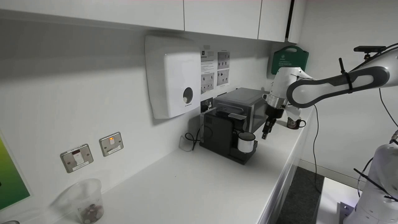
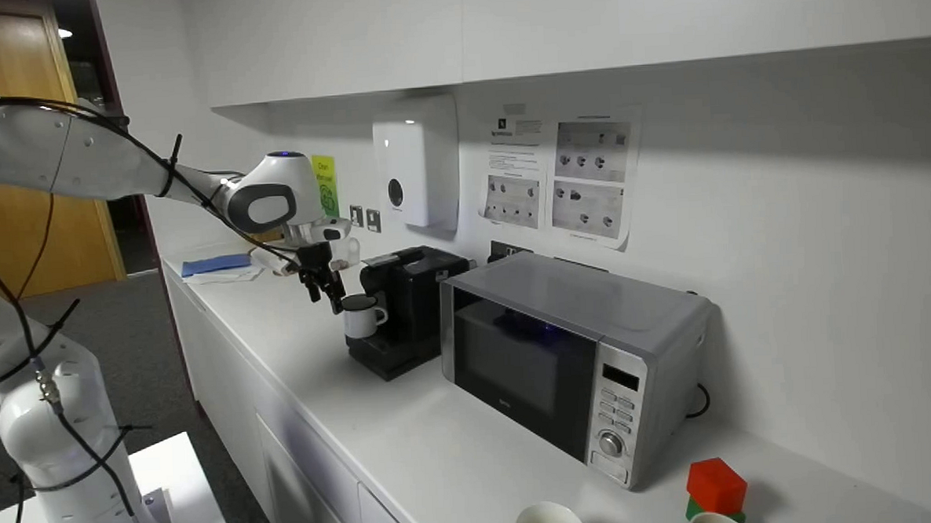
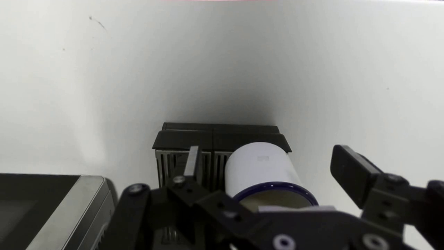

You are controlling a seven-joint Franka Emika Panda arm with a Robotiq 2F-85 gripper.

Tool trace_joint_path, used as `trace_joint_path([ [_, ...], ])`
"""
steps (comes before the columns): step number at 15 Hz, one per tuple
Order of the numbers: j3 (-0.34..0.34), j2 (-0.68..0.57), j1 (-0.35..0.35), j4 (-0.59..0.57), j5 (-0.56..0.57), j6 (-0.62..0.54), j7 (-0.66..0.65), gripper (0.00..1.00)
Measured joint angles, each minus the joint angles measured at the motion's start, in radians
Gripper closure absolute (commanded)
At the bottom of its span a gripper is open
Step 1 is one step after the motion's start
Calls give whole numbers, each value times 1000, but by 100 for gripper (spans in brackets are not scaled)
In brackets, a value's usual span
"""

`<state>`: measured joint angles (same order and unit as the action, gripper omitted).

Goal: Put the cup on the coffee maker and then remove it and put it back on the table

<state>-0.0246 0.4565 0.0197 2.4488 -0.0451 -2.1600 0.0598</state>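
Observation:
The cup, white with a dark rim, stands upright on the front tray of the black coffee maker. Its handle faces the microwave side in an exterior view, where the cup shows below my fingertips. My gripper hangs just in front of the cup and a little higher, tilted downward, its jaws apart and holding nothing. From the wrist, the blue-rimmed cup appears in the gap between the spread fingers, touching neither as far as I can see; the gripper body covers part of its mouth. The white table runs beneath.
A grey microwave stands close beside the coffee maker. On the wall above hangs a white dispenser. A dark mug sits farther along the counter, and a clear container near the wall. A red block is past the microwave.

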Motion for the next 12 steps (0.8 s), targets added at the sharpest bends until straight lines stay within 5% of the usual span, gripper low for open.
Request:
trace_joint_path([
  [12, 11, 6, -8, -24, -1, -2, -19, 0],
])
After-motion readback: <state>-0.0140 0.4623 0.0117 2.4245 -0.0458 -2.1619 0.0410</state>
